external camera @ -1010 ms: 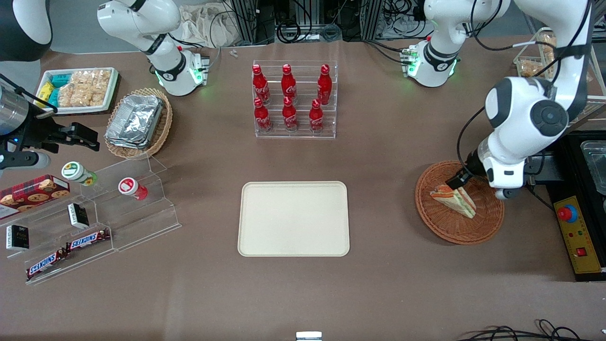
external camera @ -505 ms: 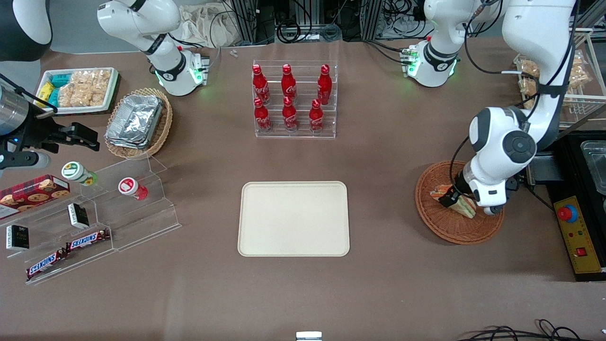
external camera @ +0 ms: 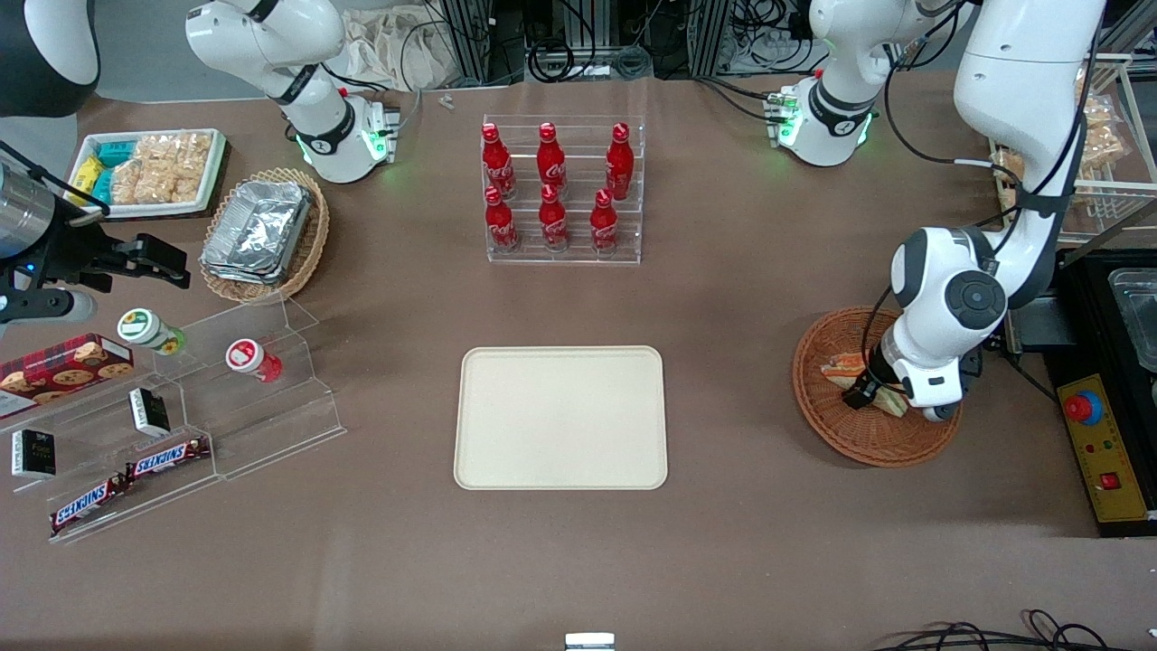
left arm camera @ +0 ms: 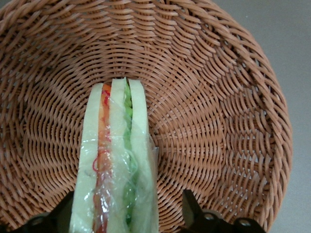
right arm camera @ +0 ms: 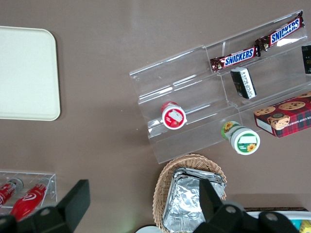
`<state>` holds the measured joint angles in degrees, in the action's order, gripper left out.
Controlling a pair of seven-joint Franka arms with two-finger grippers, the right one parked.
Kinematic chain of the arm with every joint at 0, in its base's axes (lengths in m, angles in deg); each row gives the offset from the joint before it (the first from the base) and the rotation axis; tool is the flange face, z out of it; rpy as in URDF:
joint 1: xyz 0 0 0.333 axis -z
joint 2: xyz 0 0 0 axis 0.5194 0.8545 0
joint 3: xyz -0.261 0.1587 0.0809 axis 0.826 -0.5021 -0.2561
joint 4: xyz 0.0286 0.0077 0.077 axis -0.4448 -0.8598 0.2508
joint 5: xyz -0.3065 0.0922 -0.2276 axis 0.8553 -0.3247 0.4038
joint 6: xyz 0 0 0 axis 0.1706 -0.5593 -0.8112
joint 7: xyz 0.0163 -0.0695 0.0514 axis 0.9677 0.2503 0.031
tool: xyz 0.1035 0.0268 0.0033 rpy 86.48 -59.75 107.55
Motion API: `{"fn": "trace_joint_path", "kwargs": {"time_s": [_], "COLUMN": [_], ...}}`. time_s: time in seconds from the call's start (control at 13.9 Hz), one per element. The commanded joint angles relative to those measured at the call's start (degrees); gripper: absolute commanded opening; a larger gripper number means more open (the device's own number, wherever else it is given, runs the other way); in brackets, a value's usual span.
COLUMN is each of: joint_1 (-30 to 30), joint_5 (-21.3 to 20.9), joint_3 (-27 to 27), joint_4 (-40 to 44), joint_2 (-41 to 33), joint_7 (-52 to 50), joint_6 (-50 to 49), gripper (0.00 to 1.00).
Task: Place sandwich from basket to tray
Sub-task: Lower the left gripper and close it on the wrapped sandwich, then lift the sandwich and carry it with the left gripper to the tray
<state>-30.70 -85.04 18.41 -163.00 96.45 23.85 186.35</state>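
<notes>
Straddling position: the left arm's black two-finger gripper (external camera: 866,391) sits low inside the round reddish-brown woven wicker basket (external camera: 827,425), down over the triangular white-bread sandwich (left arm camera: 115,165).
Jaw state: spread, one black finger (left arm camera: 193,209) showing apart from the wrap on one flank of the wedge, the second finger at the other flank, nothing pinched in the wrist view.
Sandwich: lies in the basket in clear film, orange-red and green filling layers facing the wrist camera, its pointed end toward the basket's middle; in the front view its orange-topped corner (external camera: 843,365) and its pale other end show past the arm.
Basket edges: rim is whole all round; woven floor is bare on both flanks of the wedge; the rim stands near the table's edge at the working arm's end, beside a yellow control box with a red button (external camera: 1096,448).
Tray: the large flat cream-beige rectangular tray (external camera: 560,418) lies at mid-table with rounded corners and a low rim, well apart from the basket.
Open room: bare brown tabletop (external camera: 728,398) runs between basket rim and tray rim.
Neighbours: a clear acrylic rack of red bottles (external camera: 562,188) stands farther from the front camera than the tray, apart from it.
</notes>
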Motion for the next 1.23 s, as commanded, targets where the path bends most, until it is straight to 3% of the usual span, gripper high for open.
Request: {"fn": "trace_joint_path", "kwargs": {"time_s": [0.0,0.07,0.14,0.36,0.58,0.79,1.15], "joint_1": [-0.1,-0.2,-0.2,-0.2,0.6,0.7,1.4], "joint_5": [-1.5,-1.6,-1.6,-1.9,-1.5,-0.9,-1.5], "joint_3": [-0.4,-0.4,-0.4,-0.3,0.4,7.5,22.0], "joint_4": [0.4,0.4,0.3,0.7,7.1,16.3,20.1], "joint_2": [0.6,0.5,0.0,-3.1,-7.0,-6.6,-2.2], "joint_7": [-1.7,-1.6,-1.5,-1.2,0.3,1.1,3.5], "joint_6": [1.1,1.1,1.0,-1.9,-15.0,-26.6,-26.2], "gripper": [0.31,0.10,0.00,0.00,0.00,0.00,0.00]}}
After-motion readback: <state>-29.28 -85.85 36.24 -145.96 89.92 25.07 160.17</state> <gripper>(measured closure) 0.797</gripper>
